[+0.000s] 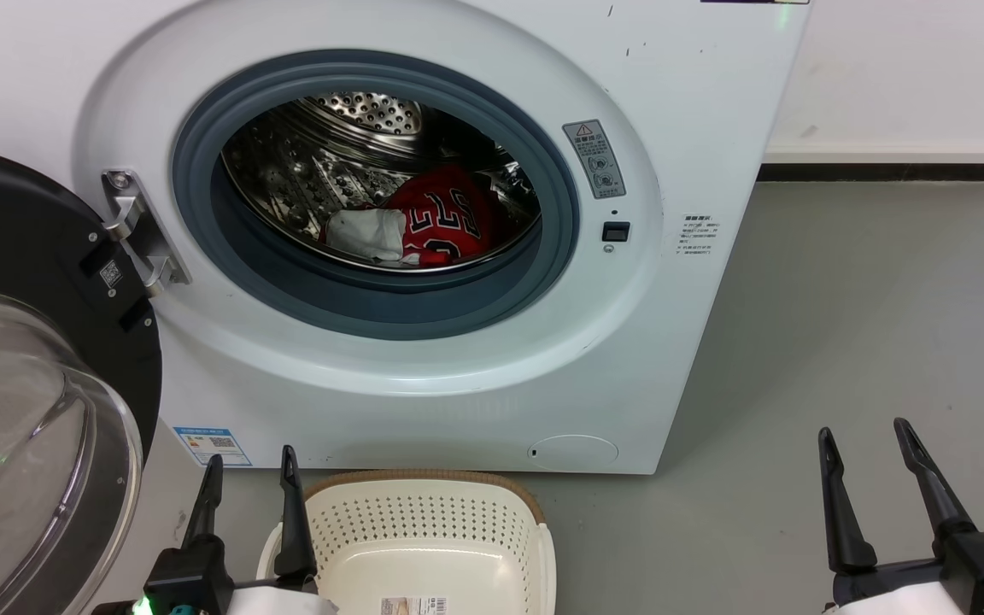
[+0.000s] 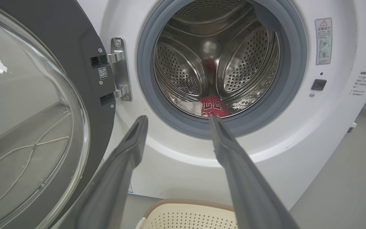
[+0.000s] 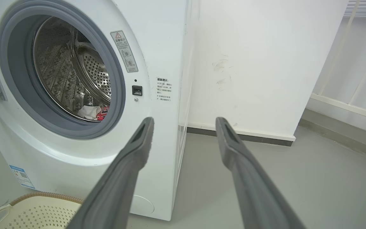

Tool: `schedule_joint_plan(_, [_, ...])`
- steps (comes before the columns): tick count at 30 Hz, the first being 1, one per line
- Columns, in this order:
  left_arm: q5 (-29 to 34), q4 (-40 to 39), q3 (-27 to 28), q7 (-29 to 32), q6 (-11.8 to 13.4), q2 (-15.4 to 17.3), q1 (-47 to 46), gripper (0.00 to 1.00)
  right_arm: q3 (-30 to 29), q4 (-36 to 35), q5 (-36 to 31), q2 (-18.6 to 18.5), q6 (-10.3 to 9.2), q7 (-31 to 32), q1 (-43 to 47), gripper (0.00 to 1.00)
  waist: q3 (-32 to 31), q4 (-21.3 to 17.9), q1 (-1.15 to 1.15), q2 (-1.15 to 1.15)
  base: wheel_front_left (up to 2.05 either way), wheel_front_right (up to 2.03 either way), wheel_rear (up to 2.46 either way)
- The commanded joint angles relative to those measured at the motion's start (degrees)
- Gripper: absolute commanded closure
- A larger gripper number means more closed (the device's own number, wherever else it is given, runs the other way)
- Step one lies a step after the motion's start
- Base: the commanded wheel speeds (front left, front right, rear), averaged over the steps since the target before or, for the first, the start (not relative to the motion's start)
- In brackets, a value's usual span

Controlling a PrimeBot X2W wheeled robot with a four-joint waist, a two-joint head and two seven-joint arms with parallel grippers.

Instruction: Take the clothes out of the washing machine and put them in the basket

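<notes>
**Item 1, washing machine.** We record a white front-loader with its glass door swung wide to the left. The grey ring and steel drum are exposed.

**Item 2, clothes.** We list a red jersey with lettering, bunched on the drum floor a little right of centre. An off-white cloth lies against its left side, touching it. The heap runs left to right across the drum bottom, set back behind the ring. We cannot make out a second red garment as a separate piece.

**Item 3, basket.** It is cream with a brown rim and stands on the floor directly below the opening, close against the machine front. No clothing shows in the part we see.

**Item 4, left tool.** Its fingers are spread and hold nothing. It sits low, just beside the basket's left edge.

**Item 5, right tool.** Its fingers are likewise spread and empty. It stands well off to the right, past the machine's corner.

**Relation noted.** The clothes lie ahead of and above both tools. In the left wrist view the jersey sits nearly in line with the fingers, so we judge the left arm the nearer and better aimed. Its reach would go forward, up over the ring, then down into the drum.
</notes>
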Motion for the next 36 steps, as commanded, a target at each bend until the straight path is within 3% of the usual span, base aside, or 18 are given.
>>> schedule_joint_plan(1, [-0.1, 0.07, 0.13, -0.16, -0.23, 0.09, 0.46, 0.0, 0.02, -0.02, 0.29, -0.15, -0.03, -0.16, 0.54, 0.0, 0.01, 0.0, 0.0, 0.0, 0.0, 0.0, 0.0])
schedule_joint_plan(11, [0.37, 0.53, -0.02, -0.16, 0.01, 0.09, -0.47, 0.0, 0.08, -0.11, 0.34, -0.15, -0.04, -0.16, 0.21, 0.0, 0.3, -0.23, 0.0, 0.0, 0.0, 0.0, 0.0])
schedule_joint_plan(20, [1.56, 3.85, 0.7, -0.16, -3.17, 0.08, -7.47, 0.0, 0.82, -0.48, 0.18, -0.14, -0.04, -0.16, -1.31, 0.0, 2.31, -2.3, 0.0, 0.0, 0.0, 0.0, 0.0])
schedule_joint_plan(29, [4.19, 16.31, 3.06, -0.16, -6.5, 2.69, -23.52, 0.0, 2.31, -1.6, 0.31, -0.11, -0.04, -0.15, -5.27, 0.0, 9.83, -6.21, 0.0, 0.0, 0.0, 0.0, 0.0])
schedule_joint_plan(36, [5.14, 30.46, 3.95, -0.16, -7.98, 7.08, -39.29, 0.0, 3.6, -2.36, 1.53, -0.07, -0.04, -0.15, -9.98, 0.0, 17.4, -9.81, 0.0, 0.0, 0.0, 0.0, 0.0])
